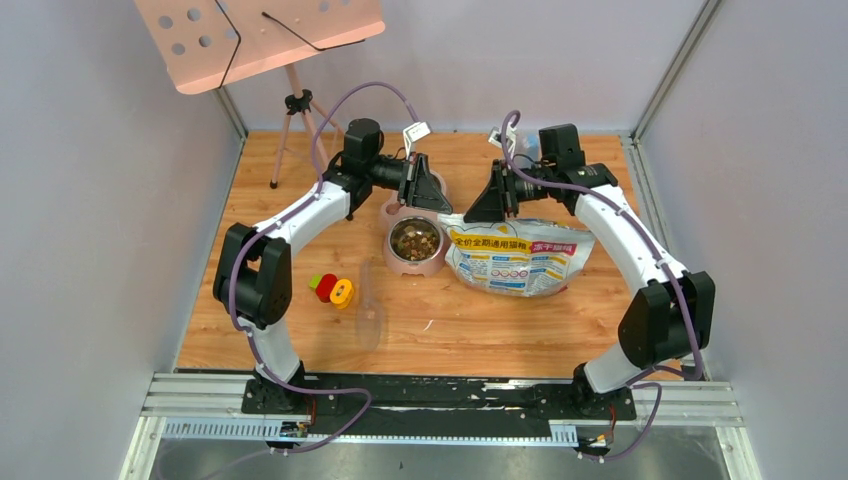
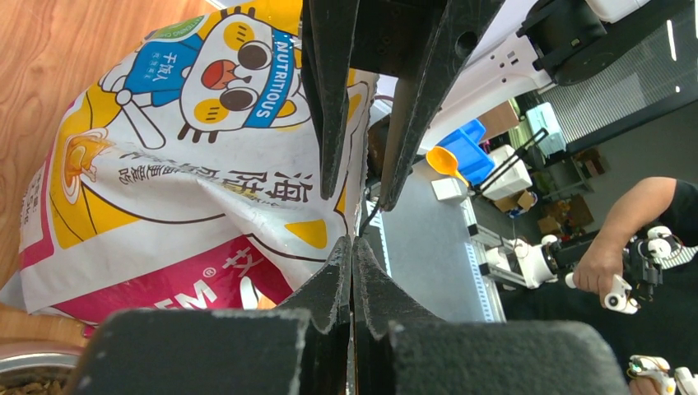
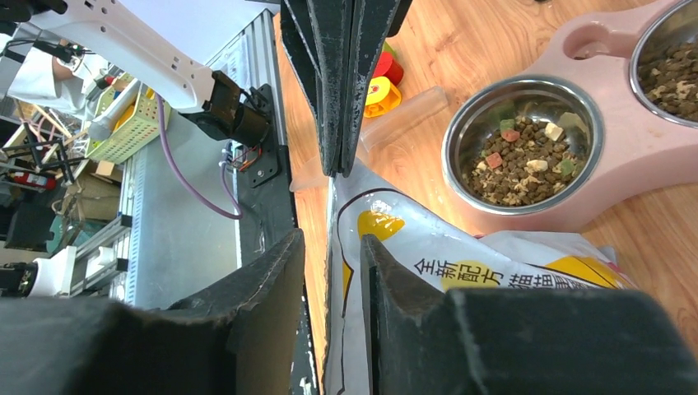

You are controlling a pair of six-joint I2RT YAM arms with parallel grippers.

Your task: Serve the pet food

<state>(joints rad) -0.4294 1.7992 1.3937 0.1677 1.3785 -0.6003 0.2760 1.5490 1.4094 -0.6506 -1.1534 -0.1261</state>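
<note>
Bag (image 1: 518, 258) beside pink bowl (image 1: 415, 271) of kibble (image 1: 415, 240); toy (image 1: 333, 289) nearby

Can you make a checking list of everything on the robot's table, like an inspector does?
Surface: wooden table.
Job's things: pet food lies in both steel bowls of the pink feeder; the printed bag stands upright beside it.
Clutter: red-and-yellow toy; clear plastic piece, maybe a scoop.
Hands: left hand shut; right hand open, with the bag's edge between its fingers.
Cables: purple cables loop along both arms.
Surroundings: pink music stand at the back left; grey walls.
</note>
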